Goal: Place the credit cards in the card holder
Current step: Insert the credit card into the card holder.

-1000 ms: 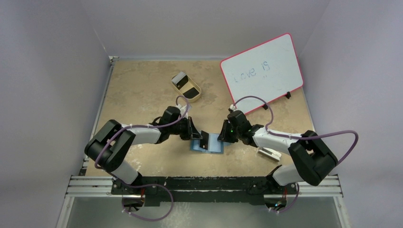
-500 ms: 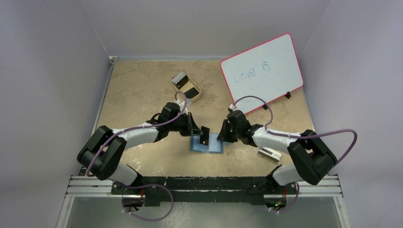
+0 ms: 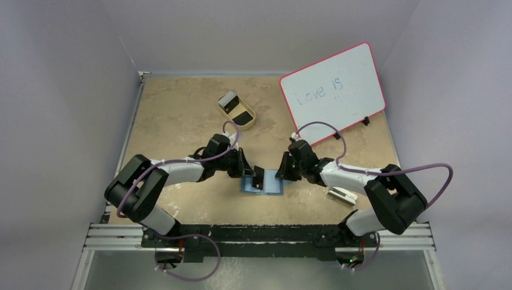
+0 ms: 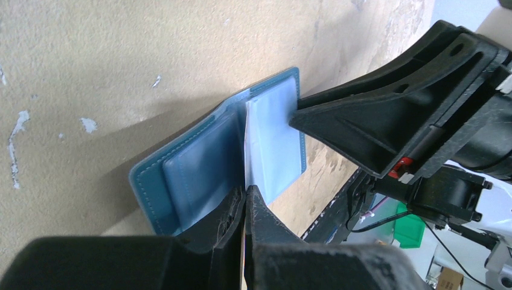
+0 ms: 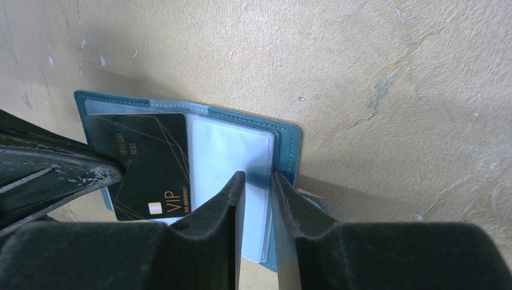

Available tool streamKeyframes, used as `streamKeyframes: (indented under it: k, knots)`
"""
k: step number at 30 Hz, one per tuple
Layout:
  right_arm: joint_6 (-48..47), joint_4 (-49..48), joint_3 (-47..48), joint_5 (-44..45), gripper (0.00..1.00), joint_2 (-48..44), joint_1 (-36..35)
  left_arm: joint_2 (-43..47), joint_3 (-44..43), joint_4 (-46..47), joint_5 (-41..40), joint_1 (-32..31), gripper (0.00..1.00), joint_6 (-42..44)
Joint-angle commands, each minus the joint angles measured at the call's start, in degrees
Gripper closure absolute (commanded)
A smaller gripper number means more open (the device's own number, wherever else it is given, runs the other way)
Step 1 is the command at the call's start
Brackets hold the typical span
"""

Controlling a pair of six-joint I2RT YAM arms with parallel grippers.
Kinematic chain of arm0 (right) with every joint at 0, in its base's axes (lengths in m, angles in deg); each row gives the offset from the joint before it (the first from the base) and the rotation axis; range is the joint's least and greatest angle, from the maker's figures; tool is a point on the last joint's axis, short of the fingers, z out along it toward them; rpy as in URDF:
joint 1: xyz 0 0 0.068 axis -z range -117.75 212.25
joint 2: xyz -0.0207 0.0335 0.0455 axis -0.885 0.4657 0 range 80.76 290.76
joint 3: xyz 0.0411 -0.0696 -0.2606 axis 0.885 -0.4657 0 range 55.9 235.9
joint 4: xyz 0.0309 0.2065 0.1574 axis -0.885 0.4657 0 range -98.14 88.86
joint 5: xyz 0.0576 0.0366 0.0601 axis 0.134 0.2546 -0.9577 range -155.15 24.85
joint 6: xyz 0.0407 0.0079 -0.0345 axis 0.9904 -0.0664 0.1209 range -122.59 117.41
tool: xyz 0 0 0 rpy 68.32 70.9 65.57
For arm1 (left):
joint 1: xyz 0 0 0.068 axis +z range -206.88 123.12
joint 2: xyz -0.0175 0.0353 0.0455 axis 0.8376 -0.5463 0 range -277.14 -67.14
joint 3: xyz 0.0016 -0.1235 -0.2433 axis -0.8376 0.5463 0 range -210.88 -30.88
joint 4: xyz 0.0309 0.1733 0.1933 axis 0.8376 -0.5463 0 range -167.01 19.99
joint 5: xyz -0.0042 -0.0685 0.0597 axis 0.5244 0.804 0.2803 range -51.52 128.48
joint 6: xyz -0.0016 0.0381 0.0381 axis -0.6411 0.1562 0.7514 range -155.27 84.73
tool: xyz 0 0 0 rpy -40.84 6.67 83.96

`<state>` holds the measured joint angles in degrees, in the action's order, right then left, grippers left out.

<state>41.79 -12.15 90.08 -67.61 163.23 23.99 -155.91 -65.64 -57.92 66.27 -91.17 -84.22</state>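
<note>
The teal-blue card holder [image 3: 268,185] lies open and flat on the table; it also shows in the left wrist view [image 4: 202,169] and the right wrist view [image 5: 229,151]. My left gripper [image 3: 252,173] is shut on a black credit card [image 3: 258,177] marked VIP [image 5: 148,163], held on edge over the holder's left half, lower edge at the fold; the left wrist view shows it edge-on [image 4: 246,139]. My right gripper [image 3: 282,175] is nearly shut, with its tips [image 5: 256,178] resting on the holder's right leaf.
A tan oval tray [image 3: 249,124] at the back holds a black card [image 3: 244,118] and a pale card [image 3: 227,101]. A pink-rimmed whiteboard [image 3: 333,92] leans at the back right. A white block [image 3: 342,194] lies by the right arm.
My left gripper with the black card moved slightly right and up, then came back left and lower over the holder. The right gripper has stayed on the holder.
</note>
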Motion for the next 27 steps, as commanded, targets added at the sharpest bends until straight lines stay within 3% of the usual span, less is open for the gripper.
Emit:
streamKeyframes:
  k: [1,15,27]
  knots:
    - [-0.18,2.37,-0.53,2.28,0.75,2.43,-0.51,-0.60,1.79,5.58,-0.15,-0.63,1.00,-2.18]
    - [-0.31,2.08,-0.40,2.28,0.74,3.04,-0.50,-4.68,5.22,15.14,-0.41,-1.57,1.00,-7.49]
    - [0.26,2.77,-1.24,3.07,0.74,1.41,-0.52,-3.69,9.42,19.52,-5.56,-4.21,1.00,-13.11]
